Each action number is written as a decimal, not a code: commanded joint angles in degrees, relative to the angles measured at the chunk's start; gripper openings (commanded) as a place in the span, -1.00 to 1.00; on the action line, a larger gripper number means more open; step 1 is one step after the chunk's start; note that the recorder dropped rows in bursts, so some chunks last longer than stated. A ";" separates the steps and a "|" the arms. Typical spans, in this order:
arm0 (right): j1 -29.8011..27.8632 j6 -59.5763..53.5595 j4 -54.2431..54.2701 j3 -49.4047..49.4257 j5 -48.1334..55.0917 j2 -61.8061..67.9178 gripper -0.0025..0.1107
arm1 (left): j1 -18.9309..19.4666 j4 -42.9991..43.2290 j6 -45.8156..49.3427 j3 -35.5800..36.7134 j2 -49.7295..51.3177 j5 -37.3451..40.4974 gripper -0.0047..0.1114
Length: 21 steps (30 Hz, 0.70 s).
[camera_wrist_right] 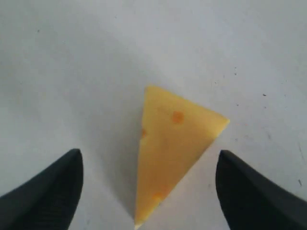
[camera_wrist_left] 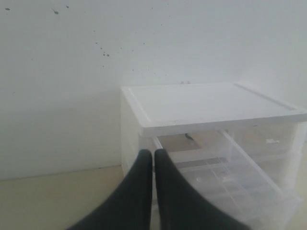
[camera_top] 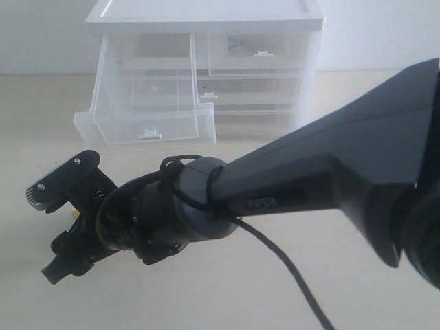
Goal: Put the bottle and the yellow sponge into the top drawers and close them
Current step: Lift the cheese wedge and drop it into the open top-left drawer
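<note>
The yellow sponge lies flat on the pale table, a triangular wedge. My right gripper hangs over it, open, with one finger on each side and neither touching. In the exterior view this arm reaches across to the left, and its gripper hides the sponge. The left top drawer is pulled out and sags down; the right top drawer is pushed in. My left gripper is shut on nothing, in front of the open drawer. No bottle shows clearly.
The white-topped drawer unit stands at the back against a white wall, with wider drawers below the top pair. The right arm's black cable trails over the table towards the front.
</note>
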 commanded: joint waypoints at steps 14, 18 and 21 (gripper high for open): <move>2.14 -1.68 1.52 5.60 -6.93 -7.68 -0.96 | 0.14 -0.55 0.75 0.44 0.23 0.51 -0.85; 6.18 -1.68 1.52 18.15 -4.94 -23.84 -0.96 | 0.14 -0.55 0.75 0.44 0.23 0.51 -0.85; 6.73 -1.80 2.10 23.12 1.48 -37.78 -0.96 | 0.14 -0.55 0.73 0.44 0.23 0.93 -0.85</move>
